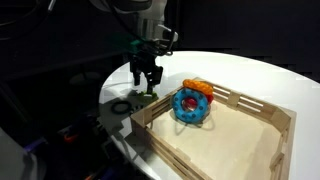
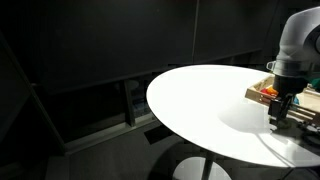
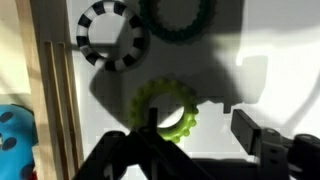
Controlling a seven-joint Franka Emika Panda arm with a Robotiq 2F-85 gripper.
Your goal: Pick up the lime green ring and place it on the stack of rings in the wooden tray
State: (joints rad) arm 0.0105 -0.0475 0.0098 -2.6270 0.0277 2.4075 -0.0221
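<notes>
Bench: round white tabletop (image 1: 250, 70), which I see in both exterior views. On it I count:
- one pale wooden tray (image 1: 280, 118) with slatted sides
- beside the tray, one lime green plastic ring (image 3: 168, 88)
- one black-and-white striped ring (image 3: 138, 45)
- one dark green ring (image 3: 178, 34)

This looks like a robotics lab or test room, not a home. A round white surface (image 2: 200, 105) on a single pedestal (image 2: 200, 168) stands alone in a dim space, with blank dark wall panels (image 2: 90, 45) filling the upper left of the frame. A white robot arm (image 2: 298, 40) rises at the right edge, and on the surface lies a wooden tray (image 1: 275, 120) with a stack of rings (image 1: 192, 102).
</notes>
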